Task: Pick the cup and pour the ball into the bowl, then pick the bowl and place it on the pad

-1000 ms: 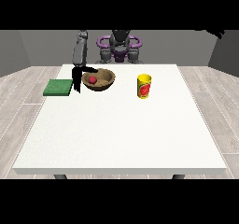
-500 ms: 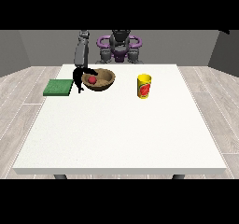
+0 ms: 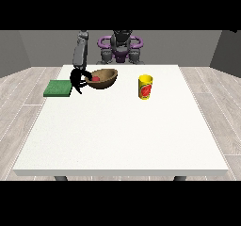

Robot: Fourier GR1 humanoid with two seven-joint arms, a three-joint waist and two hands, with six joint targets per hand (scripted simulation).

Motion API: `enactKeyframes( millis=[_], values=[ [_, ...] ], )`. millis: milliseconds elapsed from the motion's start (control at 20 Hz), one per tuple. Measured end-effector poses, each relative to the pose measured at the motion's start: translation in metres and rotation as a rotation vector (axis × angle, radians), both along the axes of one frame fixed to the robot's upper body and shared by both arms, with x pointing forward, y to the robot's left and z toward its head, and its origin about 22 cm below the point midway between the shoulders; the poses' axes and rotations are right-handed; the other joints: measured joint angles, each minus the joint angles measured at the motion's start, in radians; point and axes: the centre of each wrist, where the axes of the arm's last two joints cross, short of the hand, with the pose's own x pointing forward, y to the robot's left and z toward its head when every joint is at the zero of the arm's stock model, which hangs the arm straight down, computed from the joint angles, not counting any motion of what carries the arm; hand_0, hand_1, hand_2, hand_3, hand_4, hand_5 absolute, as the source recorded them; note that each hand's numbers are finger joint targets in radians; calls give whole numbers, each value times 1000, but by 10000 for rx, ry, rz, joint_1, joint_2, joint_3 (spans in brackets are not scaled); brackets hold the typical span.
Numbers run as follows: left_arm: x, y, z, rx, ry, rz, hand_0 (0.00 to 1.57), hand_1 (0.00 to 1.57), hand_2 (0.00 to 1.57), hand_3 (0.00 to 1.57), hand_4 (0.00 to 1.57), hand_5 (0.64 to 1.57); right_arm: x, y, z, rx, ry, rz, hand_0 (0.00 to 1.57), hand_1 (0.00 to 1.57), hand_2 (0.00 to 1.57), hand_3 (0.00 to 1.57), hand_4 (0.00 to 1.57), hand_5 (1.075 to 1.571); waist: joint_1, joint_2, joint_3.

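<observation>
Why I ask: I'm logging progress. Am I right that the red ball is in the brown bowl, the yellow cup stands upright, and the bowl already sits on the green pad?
Not quite. In the front view the bowl is beside the green pad, not on it; the hand at the view's left is at its rim. The red ball is inside it, and the yellow cup stands upright.

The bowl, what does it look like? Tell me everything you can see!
The bowl is brown and round, looks wooden, and is tipped so its open side leans toward the hand. A red ball lies inside. The black hand at the view's left holds its left rim. A green pad lies beside it.
</observation>
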Motion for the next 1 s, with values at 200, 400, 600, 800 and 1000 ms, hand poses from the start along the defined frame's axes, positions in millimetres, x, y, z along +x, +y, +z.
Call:
enactKeyframes(
  millis=[200,400,600,800,1000],
  values=[
    [-3,19,-18,-119,517,286,0,0,0,0,730,1569,9,0,15,-178,1228,142,1571,1571,1571,1571,1042,1535,-222,-369,167],
    [-10,39,-36,-265,989,951,0,0,0,0,725,1569,27,-1,41,-326,2353,596,1571,1571,1571,1571,1032,1532,-837,-903,266],
    [-19,57,-48,-366,1447,1461,0,0,0,0,712,1566,42,-12,72,-764,2940,891,1571,1571,1571,1571,975,1563,-1318,-1281,307],
    [-23,64,-51,-361,1395,1573,0,0,0,0,702,1566,46,-43,94,-1608,3041,835,1571,1571,1571,1571,978,1570,-1423,-1158,325],
    [-31,78,-53,-348,1014,1783,0,0,0,0,703,1560,52,-61,117,-2087,2692,865,1571,1571,1571,1571,978,1570,-1562,-741,331]
  ],
)
